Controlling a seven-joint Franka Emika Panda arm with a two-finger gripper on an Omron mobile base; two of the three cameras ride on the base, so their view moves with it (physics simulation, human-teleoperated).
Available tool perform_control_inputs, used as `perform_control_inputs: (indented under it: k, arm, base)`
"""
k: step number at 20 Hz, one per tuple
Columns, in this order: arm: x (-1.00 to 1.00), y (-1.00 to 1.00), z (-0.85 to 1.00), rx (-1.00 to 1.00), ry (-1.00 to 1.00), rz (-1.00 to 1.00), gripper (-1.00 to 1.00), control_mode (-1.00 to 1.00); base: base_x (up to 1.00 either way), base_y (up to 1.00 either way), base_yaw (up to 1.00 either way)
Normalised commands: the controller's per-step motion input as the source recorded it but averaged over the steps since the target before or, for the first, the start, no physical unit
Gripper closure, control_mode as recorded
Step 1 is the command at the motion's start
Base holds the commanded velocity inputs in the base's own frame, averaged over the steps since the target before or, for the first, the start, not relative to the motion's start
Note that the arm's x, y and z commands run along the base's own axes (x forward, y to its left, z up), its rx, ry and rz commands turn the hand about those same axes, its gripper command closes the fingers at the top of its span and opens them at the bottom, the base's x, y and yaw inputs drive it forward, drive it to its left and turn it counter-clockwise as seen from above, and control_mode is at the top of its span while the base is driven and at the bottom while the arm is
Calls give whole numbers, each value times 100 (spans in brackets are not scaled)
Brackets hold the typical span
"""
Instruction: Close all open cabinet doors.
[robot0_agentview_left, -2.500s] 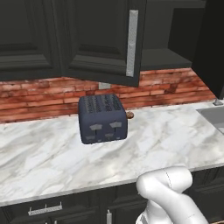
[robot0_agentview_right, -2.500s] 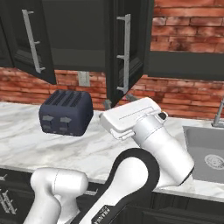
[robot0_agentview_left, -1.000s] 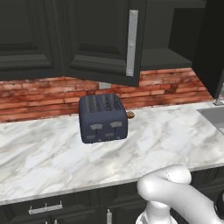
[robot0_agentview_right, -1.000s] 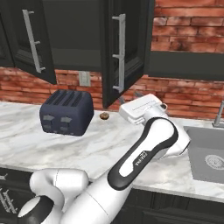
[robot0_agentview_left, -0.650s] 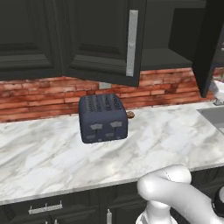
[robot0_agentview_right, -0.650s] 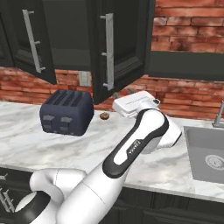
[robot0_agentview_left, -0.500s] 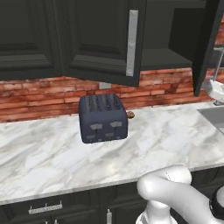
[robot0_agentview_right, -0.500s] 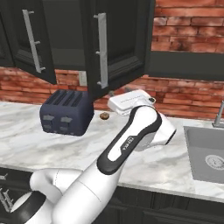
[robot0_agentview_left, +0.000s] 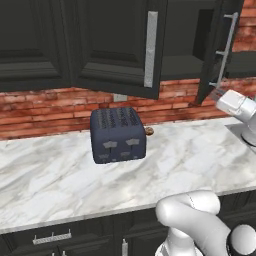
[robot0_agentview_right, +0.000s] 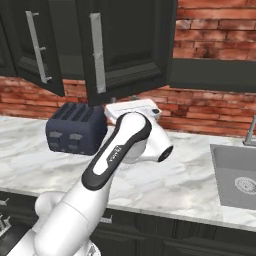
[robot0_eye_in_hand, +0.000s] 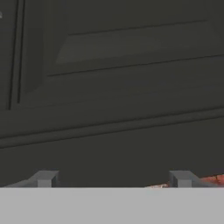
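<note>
1. You have the gripper right up against the face of the right cabinet door, near its lower edge; fingertips stand wide apart, nothing between them, so it is open.
2. This door hangs half-shut in left base view, handle side out. Push w/ the hand flat on the panel, slow and steady, until flush w/ the frame. Don't slide off the bottom edge, I think that is the main risk.
3. The middle cabinet door is ajar too, above the toaster; it needs closing next.
4. Marble bench carries the toaster, brick wall behind, sink at right.
</note>
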Motion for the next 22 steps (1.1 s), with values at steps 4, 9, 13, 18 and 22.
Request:
perform_control_inputs:
  k: [4, 9, 13, 18, 22]
  arm:
    - [17, 36, 17, -2, 0, -28, -100, -100]
    - [23, 31, 20, -2, -4, -28, -100, -100]
    - [27, 34, 17, -1, -1, -23, -100, -100]
    - [34, 30, 13, 0, 0, -10, -100, -100]
    - [37, 24, 18, 0, 0, -4, -100, -100]
  base:
    - [0, 0, 0]
    - [0, 0, 0]
    - [0, 0, 0]
    - [0, 0, 0]
    - [0, 0, 0]
